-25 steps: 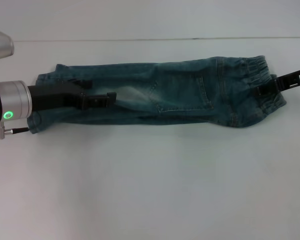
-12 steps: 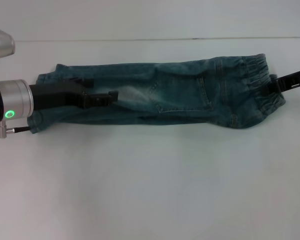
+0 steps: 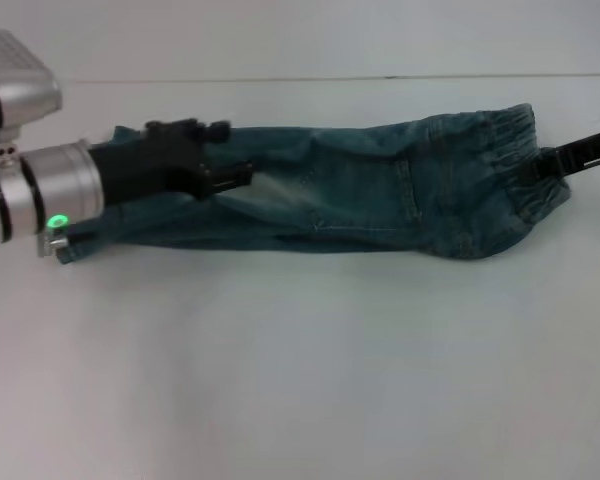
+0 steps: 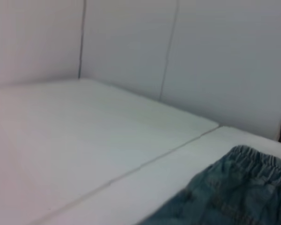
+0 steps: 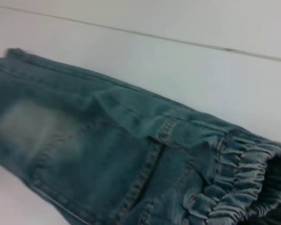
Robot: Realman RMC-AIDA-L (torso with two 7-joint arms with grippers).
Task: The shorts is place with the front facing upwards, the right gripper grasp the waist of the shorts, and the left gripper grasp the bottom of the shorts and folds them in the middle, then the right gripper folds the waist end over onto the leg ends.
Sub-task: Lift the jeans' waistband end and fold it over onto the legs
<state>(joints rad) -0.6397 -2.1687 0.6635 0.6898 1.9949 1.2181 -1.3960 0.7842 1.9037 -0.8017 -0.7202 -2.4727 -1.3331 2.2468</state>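
Note:
Blue denim shorts [image 3: 380, 190] lie folded lengthwise into a long strip across the white table [image 3: 300, 360]. The ruched waist of the shorts [image 3: 510, 140] is at the right, and the bottom of the shorts [image 3: 80, 245] at the left. My right gripper [image 3: 542, 168] reaches in from the right edge, shut on the waist band, which shows close up in the right wrist view as the waist [image 5: 243, 187]. My left gripper [image 3: 230, 150] hovers open over the leg part, past the pale patch [image 3: 275, 185]. The left wrist view catches only the far waist [image 4: 253, 157].
A seam in the table [image 3: 300, 78] runs behind the shorts. Bare white tabletop stretches in front of them. A wall [image 4: 215, 56] rises behind the table.
My left gripper has lifted and shifted toward the back and right, still over the leg. My right gripper has drawn slightly right and up, and the waist has followed it.

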